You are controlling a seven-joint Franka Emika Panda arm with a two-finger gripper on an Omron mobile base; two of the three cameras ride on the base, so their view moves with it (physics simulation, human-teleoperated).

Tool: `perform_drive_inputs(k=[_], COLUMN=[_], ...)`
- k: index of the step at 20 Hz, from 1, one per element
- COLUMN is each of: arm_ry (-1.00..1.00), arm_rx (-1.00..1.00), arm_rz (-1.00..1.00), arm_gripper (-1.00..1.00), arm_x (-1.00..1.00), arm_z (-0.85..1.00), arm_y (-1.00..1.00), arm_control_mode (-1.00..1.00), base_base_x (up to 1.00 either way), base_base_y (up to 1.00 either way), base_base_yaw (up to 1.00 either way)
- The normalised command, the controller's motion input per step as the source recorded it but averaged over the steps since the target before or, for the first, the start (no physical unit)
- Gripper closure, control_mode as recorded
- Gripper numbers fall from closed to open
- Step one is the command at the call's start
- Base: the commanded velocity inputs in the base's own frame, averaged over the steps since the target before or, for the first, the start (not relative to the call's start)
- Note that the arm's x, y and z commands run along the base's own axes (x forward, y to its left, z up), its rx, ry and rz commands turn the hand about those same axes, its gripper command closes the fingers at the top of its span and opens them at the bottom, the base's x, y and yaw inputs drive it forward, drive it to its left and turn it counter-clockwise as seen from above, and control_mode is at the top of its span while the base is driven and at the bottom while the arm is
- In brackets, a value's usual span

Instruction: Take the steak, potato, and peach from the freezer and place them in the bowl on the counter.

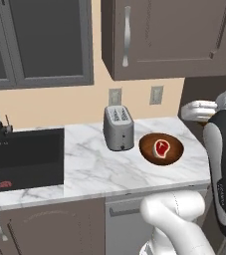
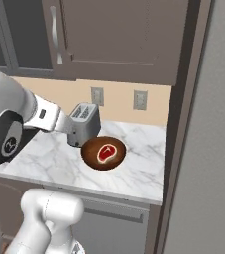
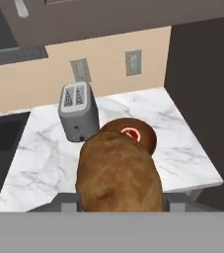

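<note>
Gripper (image 3: 119,200) is clamped on the potato (image 3: 119,173), which bulges up between its 2 fingers in the hand view, carried high above the counter (image 1: 99,167) so it clears the toaster (image 1: 119,127) on the way over. Beyond the potato sits the bowl (image 1: 161,148), just beside the toaster, with the steak (image 1: 161,147) lying flat inside it. That leaves 1 of 3 foods delivered, the potato in transit, and the peach yet to fetch, judging by the bowl's contents. Next the potato needs lowering over the bowl's free side, beside the steak, and letting go low enough that it does not roll out. A small red thing (image 1: 5,185) lies in the sink (image 1: 25,159).
</note>
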Motion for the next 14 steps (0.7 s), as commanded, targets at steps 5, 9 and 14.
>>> perform_drive_inputs(k=[5,9,14], arm_ry=[0.24,0.24,0.18], arm_rx=[0.06,0.02,0.00], arm_rz=[0.00,0.00,0.00], arm_gripper=[1.00,1.00,1.00], arm_x=[0.68,0.70,0.66], arm_z=[-0.60,-0.46,-0.60], arm_y=[-0.25,-0.11,0.00], arm_control_mode=[-1.00,-1.00,-1.00], base_base_x=[0.00,0.00,0.00], base_base_y=[0.00,0.00,0.00], base_base_yaw=[0.00,0.00,0.00])
